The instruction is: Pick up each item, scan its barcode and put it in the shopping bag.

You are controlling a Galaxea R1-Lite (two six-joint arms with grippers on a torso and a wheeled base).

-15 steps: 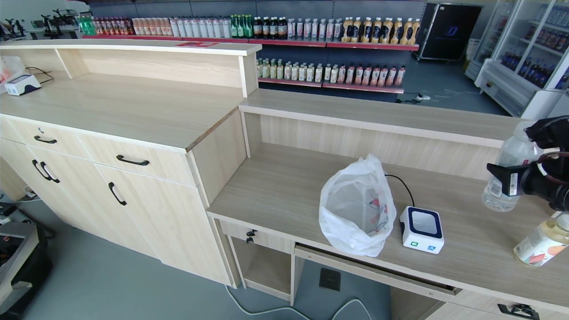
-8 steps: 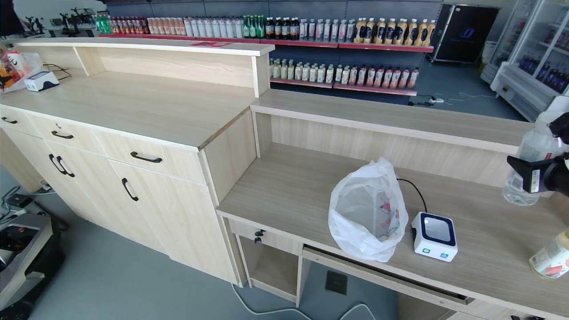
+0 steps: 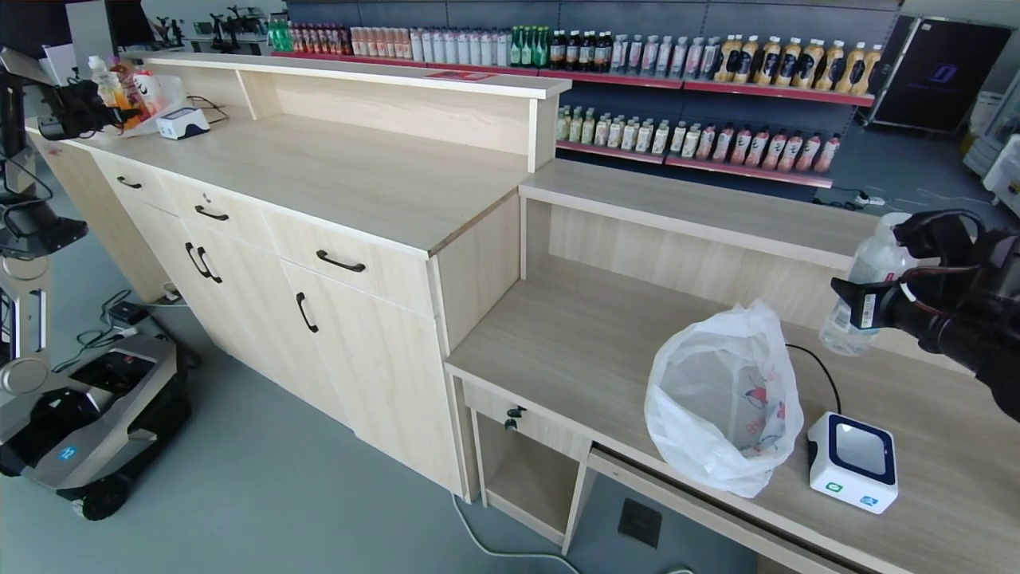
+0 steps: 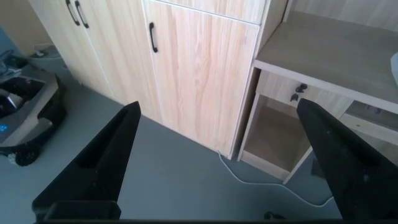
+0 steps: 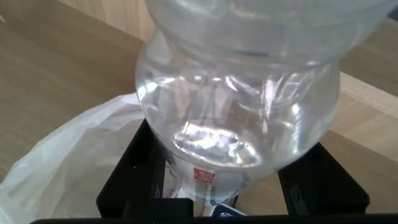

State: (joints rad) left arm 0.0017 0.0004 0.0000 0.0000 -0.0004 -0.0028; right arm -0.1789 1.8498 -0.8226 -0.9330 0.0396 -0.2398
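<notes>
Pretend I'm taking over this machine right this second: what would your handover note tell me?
Right gripper: shut on the clear water bottle, held upright at the back of the counter.
Left gripper: open, holding nothing, off to the side in front of the cabinet doors.
Shopping bag: standing open on the counter, nothing visible inside. The scanner sits right beside it, window up.
Done: bottle grasped.
Left: put it into the bag.
</notes>
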